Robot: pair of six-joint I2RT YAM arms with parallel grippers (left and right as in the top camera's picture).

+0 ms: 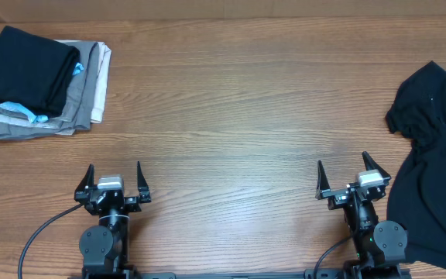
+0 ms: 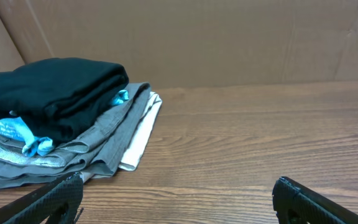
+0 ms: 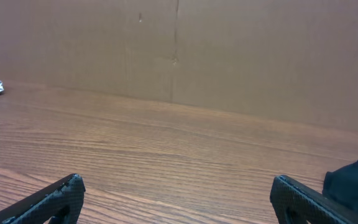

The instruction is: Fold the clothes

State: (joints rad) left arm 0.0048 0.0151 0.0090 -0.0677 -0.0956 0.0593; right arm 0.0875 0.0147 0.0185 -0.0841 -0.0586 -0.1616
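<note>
The clothes, a crumpled black shirt (image 1: 432,163) with a small white logo, lie at the table's right edge and run out of the overhead view. A corner of the shirt (image 3: 353,180) shows low at the right of the right wrist view. My right gripper (image 1: 341,175) (image 3: 178,186) stands open just left of the shirt, with nothing between its fingers. My left gripper (image 1: 114,179) (image 2: 178,190) is open over bare wood at the front left, far from the shirt.
A folded stack (image 1: 41,81) of black, grey and beige garments with light-blue bits sits at the back left corner; in the left wrist view this stack (image 2: 61,112) lies ahead to the left. A cardboard wall (image 3: 179,50) backs the wooden table (image 1: 231,116).
</note>
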